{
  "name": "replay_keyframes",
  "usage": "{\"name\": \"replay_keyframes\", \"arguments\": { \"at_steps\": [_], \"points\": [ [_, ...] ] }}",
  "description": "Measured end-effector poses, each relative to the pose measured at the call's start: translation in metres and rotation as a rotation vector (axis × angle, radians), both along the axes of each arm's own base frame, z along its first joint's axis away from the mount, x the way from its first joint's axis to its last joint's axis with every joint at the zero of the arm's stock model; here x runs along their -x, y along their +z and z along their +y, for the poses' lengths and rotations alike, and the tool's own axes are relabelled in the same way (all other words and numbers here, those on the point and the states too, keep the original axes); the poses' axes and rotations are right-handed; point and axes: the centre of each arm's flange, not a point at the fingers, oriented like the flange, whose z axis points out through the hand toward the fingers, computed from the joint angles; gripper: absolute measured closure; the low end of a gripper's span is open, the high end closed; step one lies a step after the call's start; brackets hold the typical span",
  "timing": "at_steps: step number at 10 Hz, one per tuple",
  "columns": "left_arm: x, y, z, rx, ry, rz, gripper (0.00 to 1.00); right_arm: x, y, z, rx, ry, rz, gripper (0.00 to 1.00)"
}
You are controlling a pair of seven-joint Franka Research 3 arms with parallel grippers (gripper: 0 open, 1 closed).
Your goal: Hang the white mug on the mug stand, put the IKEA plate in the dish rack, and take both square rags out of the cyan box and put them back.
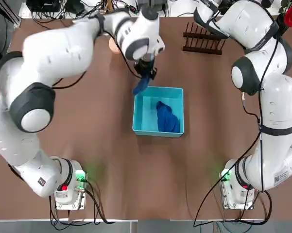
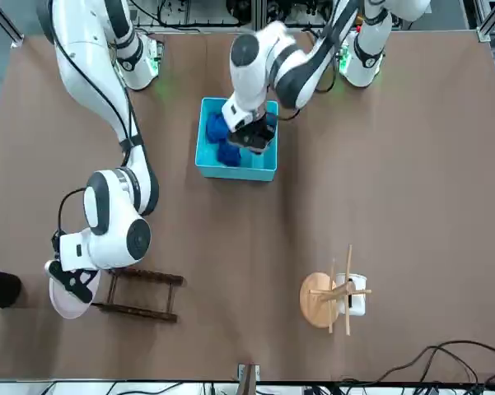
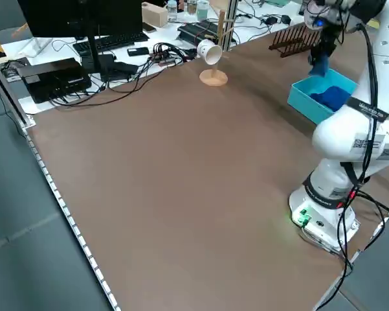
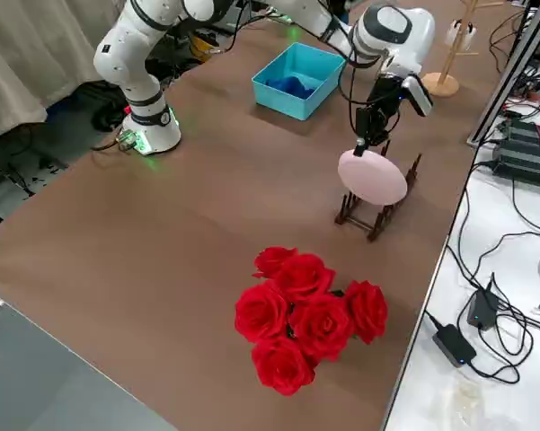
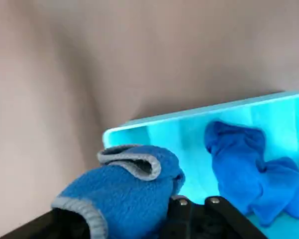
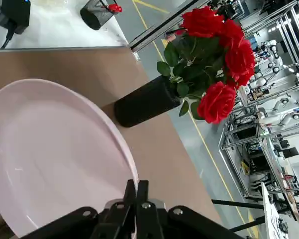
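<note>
My left gripper (image 1: 146,74) hangs over the far left corner of the cyan box (image 1: 158,131), shut on a blue square rag (image 1: 141,86) that dangles above the rim. A second blue rag (image 1: 167,118) lies crumpled inside the box. My right gripper (image 4: 365,144) is shut on the rim of the pale pink-white IKEA plate (image 4: 373,177), holding it upright just above the dark dish rack (image 4: 376,213). The white mug (image 2: 357,305) hangs on a peg of the wooden mug stand (image 2: 319,298).
A dark vase of red roses (image 4: 307,314) stands near the table edge beyond the dish rack. Cables, a monitor and boxes (image 3: 58,71) crowd the far bench behind the mug stand. Bare brown tabletop (image 1: 150,184) lies between the arm bases.
</note>
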Motion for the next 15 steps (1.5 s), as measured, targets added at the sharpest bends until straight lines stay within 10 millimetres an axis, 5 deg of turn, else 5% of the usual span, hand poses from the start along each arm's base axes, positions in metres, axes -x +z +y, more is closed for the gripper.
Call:
{"name": "replay_keyframes", "arguments": {
  "at_steps": [2, 4, 7, 10, 11, 13, 15],
  "points": [
    [-0.029, 0.043, 0.047, -0.052, -0.040, 0.004, 0.83, 0.000, -0.010, 0.000, 0.006, -0.006, 0.002, 0.98],
    [-0.071, 0.056, 0.104, -0.053, -0.088, 0.040, 0.83, 0.000, -0.017, 0.000, 0.009, -0.011, 0.000, 0.98],
    [-0.141, 0.057, 0.211, 0.010, -0.117, 0.101, 0.83, -0.001, -0.023, 0.001, 0.012, -0.012, 0.004, 0.97],
    [-0.171, 0.029, 0.286, -0.005, -0.147, 0.164, 0.83, -0.001, -0.024, 0.002, 0.012, -0.011, 0.003, 0.93],
    [-0.179, 0.014, 0.303, 0.008, -0.164, 0.195, 0.83, -0.001, -0.024, 0.002, 0.012, -0.011, 0.003, 0.77],
    [-0.195, -0.010, 0.340, 0.063, -0.173, 0.239, 0.83, -0.001, -0.024, 0.002, 0.012, -0.011, 0.002, 0.66],
    [-0.204, -0.016, 0.359, 0.066, -0.181, 0.236, 0.83, -0.001, -0.026, 0.002, 0.013, -0.010, 0.005, 0.33]
  ]
}}
